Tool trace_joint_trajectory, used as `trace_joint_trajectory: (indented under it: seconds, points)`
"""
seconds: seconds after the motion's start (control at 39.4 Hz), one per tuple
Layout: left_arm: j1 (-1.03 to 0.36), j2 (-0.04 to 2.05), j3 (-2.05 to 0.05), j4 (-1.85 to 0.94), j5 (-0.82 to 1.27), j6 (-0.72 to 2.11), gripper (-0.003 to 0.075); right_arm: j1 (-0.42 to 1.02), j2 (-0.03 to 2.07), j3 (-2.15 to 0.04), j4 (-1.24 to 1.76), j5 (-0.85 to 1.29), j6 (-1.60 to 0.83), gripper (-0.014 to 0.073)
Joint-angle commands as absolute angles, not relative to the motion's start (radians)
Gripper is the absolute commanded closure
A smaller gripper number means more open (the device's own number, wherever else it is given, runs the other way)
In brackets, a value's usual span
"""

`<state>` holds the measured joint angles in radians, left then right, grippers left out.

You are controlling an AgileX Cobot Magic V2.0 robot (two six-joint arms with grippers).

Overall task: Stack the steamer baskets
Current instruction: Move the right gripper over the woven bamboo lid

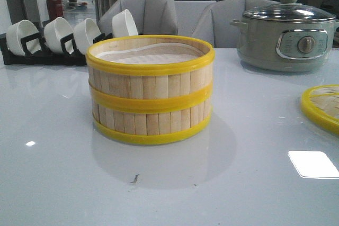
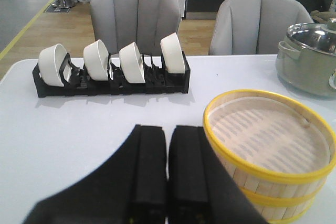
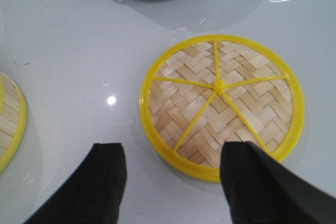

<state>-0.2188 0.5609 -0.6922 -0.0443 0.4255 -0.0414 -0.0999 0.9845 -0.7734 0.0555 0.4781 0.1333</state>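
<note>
The two steamer baskets stand stacked in the middle of the table: the upper one (image 1: 151,75) sits squarely on the lower one (image 1: 151,123), and the whitish liner shows inside the top. The stack also shows in the left wrist view (image 2: 270,145). My left gripper (image 2: 168,128) is shut and empty, raised just beside the stack's rim. My right gripper (image 3: 173,153) is open and empty, hovering over the table at the near edge of the flat woven lid (image 3: 220,103). An edge of the stack shows in the right wrist view (image 3: 10,124). Neither gripper shows in the front view.
The woven lid (image 1: 323,107) lies flat at the right of the table. A grey electric pot (image 1: 286,35) with a glass lid stands at the back right. A black rack of white bowls (image 1: 53,38) stands at the back left. Grey chairs stand behind the table.
</note>
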Motion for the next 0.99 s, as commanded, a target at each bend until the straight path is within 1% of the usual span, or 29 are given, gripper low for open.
trace_joint_trajectory:
  seconds: [0.0,0.23,0.61,0.66,0.76,0.89,0.91,0.96]
  points:
    - [-0.222,0.514,-0.659,-0.050,0.313,-0.054,0.0632,-0.100,0.976,-0.811,0.052,0.412,0.130,0.0087]
    - [-0.222,0.453,-0.551,-0.050,0.289,-0.054,0.0633,-0.100,0.976,-0.811,0.052,0.413,0.130,0.0087]
    - [-0.222,0.453,-0.533,-0.048,0.294,-0.054,0.0633,-0.100,0.976,-0.811,0.052,0.420,0.130,0.0097]
    - [-0.222,0.453,-0.533,-0.046,0.294,-0.054,0.0633,-0.100,0.976,-0.811,0.052,0.420,0.130,0.0130]
    - [-0.222,0.453,-0.533,-0.044,0.291,-0.054,0.0633,-0.100,0.976,-0.811,0.052,0.421,0.130,0.0225]
    - [-0.222,0.453,-0.533,-0.044,0.291,-0.054,0.0633,-0.100,0.976,-0.811,0.052,0.431,0.130,0.0399]
    - [-0.222,0.453,-0.533,-0.044,0.291,-0.054,0.0633,-0.100,0.976,-0.811,0.052,0.434,0.130,0.0458]
    - [-0.222,0.453,-0.533,-0.044,0.291,-0.054,0.0634,-0.100,0.976,-0.811,0.052,0.439,0.130,0.0545]
